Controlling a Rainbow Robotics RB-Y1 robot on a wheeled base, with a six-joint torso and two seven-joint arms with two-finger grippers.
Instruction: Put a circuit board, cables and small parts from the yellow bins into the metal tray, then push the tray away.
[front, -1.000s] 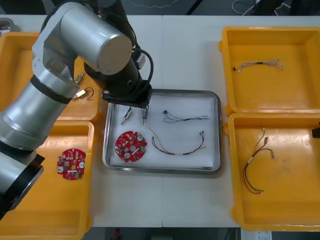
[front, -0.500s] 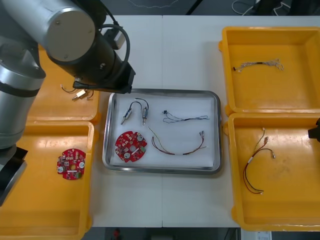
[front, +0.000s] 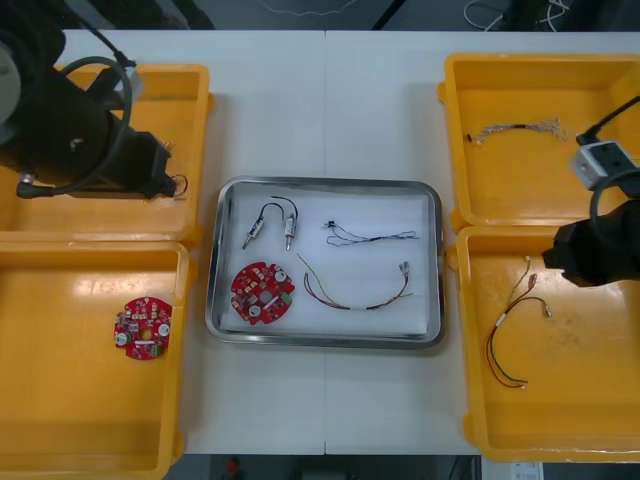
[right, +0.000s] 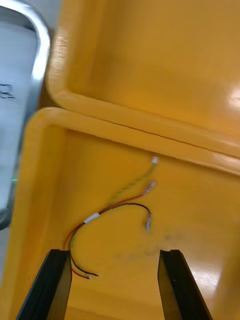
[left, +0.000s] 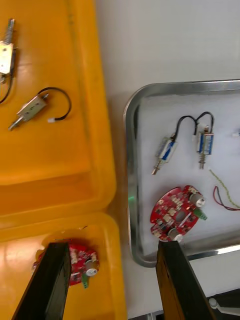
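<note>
Gripper, right (right: 114, 255): spread open above the red and yellow cable (right: 91, 218), in the lower-right yellow bin (front: 600, 400).
Approach: jaws are best lowered astride the bundled middle, not the loose ends.
Metal tray (front: 325, 183): centre frame, circuit board (front: 263, 293) inside.
Gripper, left (left: 112, 247): open, upper left.

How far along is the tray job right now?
Done: the metal tray holds a red circuit board, a red and yellow cable, a black cable and two small metal parts. In hand: nothing; the left gripper hangs over the left bins, jaws apart, and the right gripper, jaws apart, hovers over another cable in the near right bin. Left: pushing the tray away; it sits between the bins.
</note>
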